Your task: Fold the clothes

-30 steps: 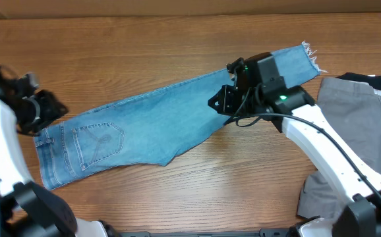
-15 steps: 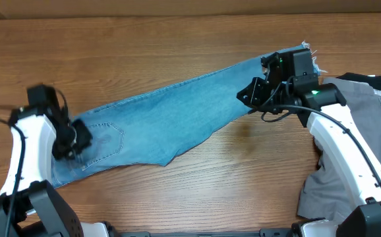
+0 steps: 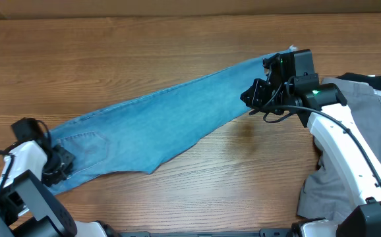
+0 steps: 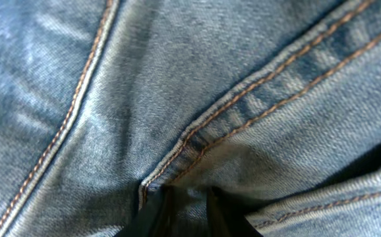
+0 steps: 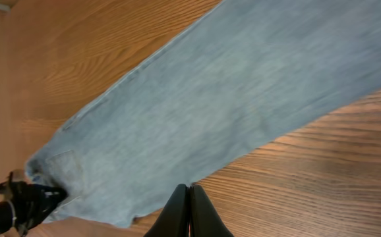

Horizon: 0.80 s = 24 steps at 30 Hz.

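Note:
The light blue jeans (image 3: pixel 164 115) lie stretched slantwise on the wooden table, waist at the lower left, ankle end at the upper right. A back pocket (image 3: pixel 88 145) shows near the waist. My left gripper (image 3: pixel 60 163) is at the waist end, and in the left wrist view its fingers (image 4: pixel 189 209) are part open on the seamed denim (image 4: pixel 177 79). My right gripper (image 3: pixel 251 99) hovers over the ankle part with its fingers (image 5: pixel 189 192) shut and no cloth seen between them. The right wrist view looks along the jeans (image 5: pixel 230 99). The frayed hem is mostly hidden under the right arm.
A grey garment (image 3: pixel 362 118) lies at the right edge of the table, with a dark one (image 3: pixel 375 78) behind it. Bare wood (image 3: pixel 243 171) lies in front of the jeans and behind them (image 3: pixel 144 52).
My left gripper moved down to the waist end and partly closed, and the jeans shifted leftward. The ankle hem slid under the right arm. The right gripper had moved right earlier.

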### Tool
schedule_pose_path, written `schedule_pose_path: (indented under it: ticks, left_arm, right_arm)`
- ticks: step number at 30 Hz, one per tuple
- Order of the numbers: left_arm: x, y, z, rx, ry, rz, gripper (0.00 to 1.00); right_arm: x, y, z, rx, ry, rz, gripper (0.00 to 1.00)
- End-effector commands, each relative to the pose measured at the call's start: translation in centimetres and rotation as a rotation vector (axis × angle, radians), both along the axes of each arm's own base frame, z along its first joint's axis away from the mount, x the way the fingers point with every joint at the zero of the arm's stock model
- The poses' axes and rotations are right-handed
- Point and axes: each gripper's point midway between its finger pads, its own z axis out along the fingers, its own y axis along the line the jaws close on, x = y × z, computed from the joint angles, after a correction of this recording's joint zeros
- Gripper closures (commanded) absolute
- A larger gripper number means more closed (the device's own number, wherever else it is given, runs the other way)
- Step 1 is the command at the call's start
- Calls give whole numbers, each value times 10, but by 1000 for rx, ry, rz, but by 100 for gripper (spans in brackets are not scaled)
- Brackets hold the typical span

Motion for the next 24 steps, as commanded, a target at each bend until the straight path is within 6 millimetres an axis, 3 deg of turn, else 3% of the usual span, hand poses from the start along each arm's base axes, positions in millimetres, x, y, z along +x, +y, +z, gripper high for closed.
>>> schedule_pose_path:
  ticks: [1,6,9,13,18,22,24]
  left_arm:
    - [-29,24,-27,8,69,107,75]
    - [23,47,-6,10,-119,2,67]
    - [49,70,25,62,-173,-19,58]
    - [68,82,55,78,-215,-52,48]
    - [90,82,89,42,-280,-136,27]
    - [104,74,112,-6,-338,-205,24]
    - [107,69,121,-33,-355,-234,23]
  right_arm:
    - [7,-7,15,-38,-67,-19,96]
    - [22,-29,8,-155,-104,-99,90]
    - [43,-42,-4,-234,-135,-158,89]
    - [69,-54,-23,-245,-149,-199,89]
    - [101,-97,-41,-222,-161,-299,87]
    - [115,-135,-47,-146,-164,-352,71]
    - [120,-150,-51,-128,-161,-351,53]
